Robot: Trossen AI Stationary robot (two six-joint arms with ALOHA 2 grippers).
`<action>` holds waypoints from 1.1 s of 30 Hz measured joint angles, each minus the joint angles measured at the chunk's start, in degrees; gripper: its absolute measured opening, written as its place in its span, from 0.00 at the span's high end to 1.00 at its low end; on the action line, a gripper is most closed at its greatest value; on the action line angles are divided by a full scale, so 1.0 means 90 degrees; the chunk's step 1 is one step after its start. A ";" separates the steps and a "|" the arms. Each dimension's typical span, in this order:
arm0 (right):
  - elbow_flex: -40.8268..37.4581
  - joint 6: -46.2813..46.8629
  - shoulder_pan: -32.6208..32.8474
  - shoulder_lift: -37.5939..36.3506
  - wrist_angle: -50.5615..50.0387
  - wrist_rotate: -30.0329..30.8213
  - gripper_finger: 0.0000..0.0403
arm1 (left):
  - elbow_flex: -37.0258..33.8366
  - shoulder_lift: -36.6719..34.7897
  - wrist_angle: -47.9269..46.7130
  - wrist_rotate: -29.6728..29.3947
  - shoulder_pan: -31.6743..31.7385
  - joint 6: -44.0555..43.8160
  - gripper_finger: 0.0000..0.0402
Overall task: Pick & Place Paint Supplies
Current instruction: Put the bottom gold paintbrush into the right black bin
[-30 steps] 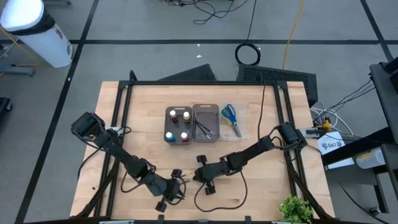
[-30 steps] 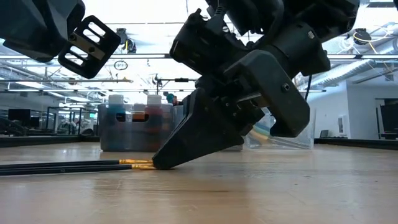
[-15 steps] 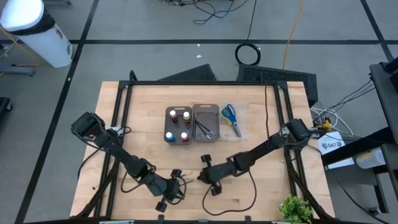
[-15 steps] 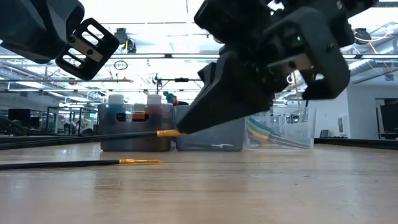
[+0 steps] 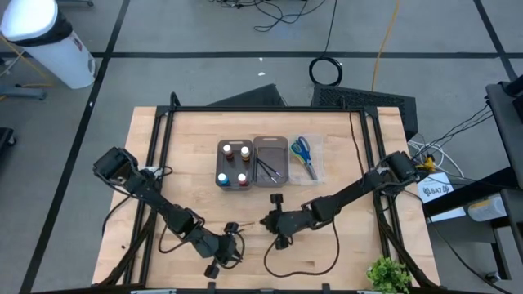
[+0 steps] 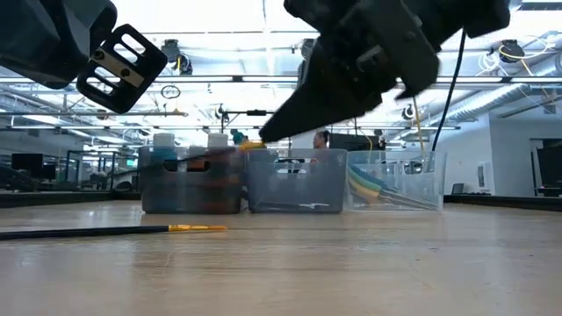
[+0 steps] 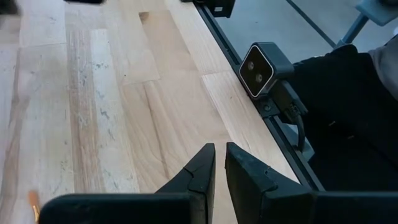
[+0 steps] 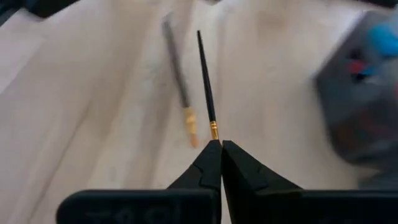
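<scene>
Pinching brush (image 8: 206, 81) by ferrule, right hand (image 8: 220, 147).

Left gripper (image 7: 219, 167), jaws nearly closed, above wooden table (image 7: 112, 93) beside a camera (image 7: 261, 65).

We see a black brush (image 8: 206, 81) with gold collar, pale striped wooden tabletop (image 5: 343, 175), grey tray (image 5: 270, 160), blue scissors (image 5: 301, 149)

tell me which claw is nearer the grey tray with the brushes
Right. The right claw hangs just in front of the grey tray, gripping a brush. The left claw sits farther forward, near the table's front edge.
</scene>
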 joint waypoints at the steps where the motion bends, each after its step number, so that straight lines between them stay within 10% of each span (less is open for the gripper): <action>1: 0.0001 0.0048 -0.0013 -0.0070 -0.0066 0.0134 1.00 | 0.0000 0.0000 0.0001 0.0000 0.0000 0.0000 0.88; 20: -0.1000 0.2133 -0.0292 -0.2246 -0.1839 0.4432 1.00 | -0.0001 0.0000 0.0003 0.0000 -0.0002 -0.0075 0.88; 33: -0.1872 0.2382 -0.1458 -0.2237 -0.0430 0.2691 0.96 | -0.0001 0.0000 0.0009 0.0000 0.0037 -0.0070 0.88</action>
